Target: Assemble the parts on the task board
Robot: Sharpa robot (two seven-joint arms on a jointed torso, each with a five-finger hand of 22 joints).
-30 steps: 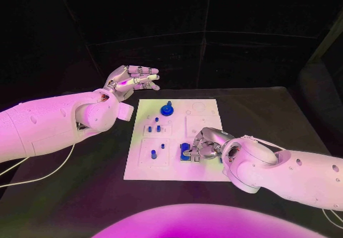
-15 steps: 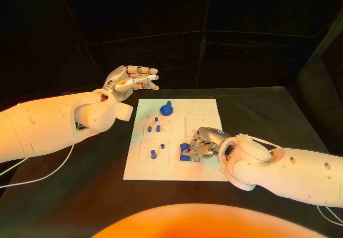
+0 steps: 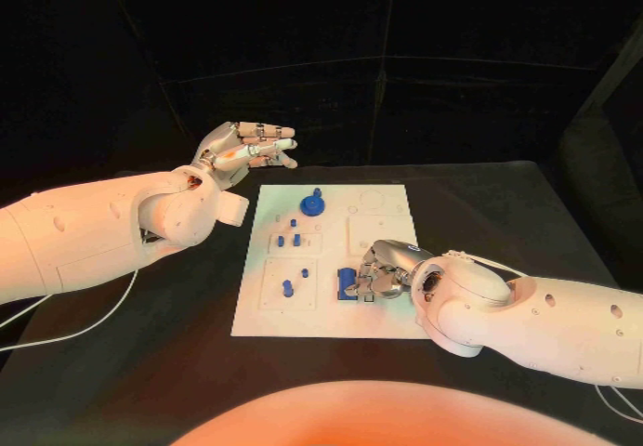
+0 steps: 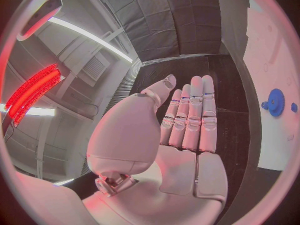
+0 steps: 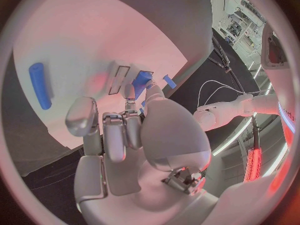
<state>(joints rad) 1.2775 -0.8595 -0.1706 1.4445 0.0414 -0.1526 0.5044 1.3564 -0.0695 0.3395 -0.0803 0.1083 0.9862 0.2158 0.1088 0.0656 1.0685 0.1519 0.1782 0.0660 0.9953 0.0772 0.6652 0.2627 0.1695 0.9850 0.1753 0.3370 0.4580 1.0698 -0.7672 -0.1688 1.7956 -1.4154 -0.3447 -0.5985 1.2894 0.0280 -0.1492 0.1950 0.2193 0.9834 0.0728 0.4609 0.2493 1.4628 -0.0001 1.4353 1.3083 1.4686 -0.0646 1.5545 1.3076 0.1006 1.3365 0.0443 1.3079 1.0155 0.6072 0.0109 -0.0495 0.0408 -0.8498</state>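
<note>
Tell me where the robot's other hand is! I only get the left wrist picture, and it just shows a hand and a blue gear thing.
Observer: The right hand is down on the near right part of the task board, its fingers curled at a blue part.
Operator: Is it holding it?
Observer: I cannot tell. In the right wrist view the fingertips touch the part, but the grip itself is hidden.
Operator: Are there more blue bits?
Observer: Yes, small pegs stand on the board's left side, nearer the robot than your gear.
</note>
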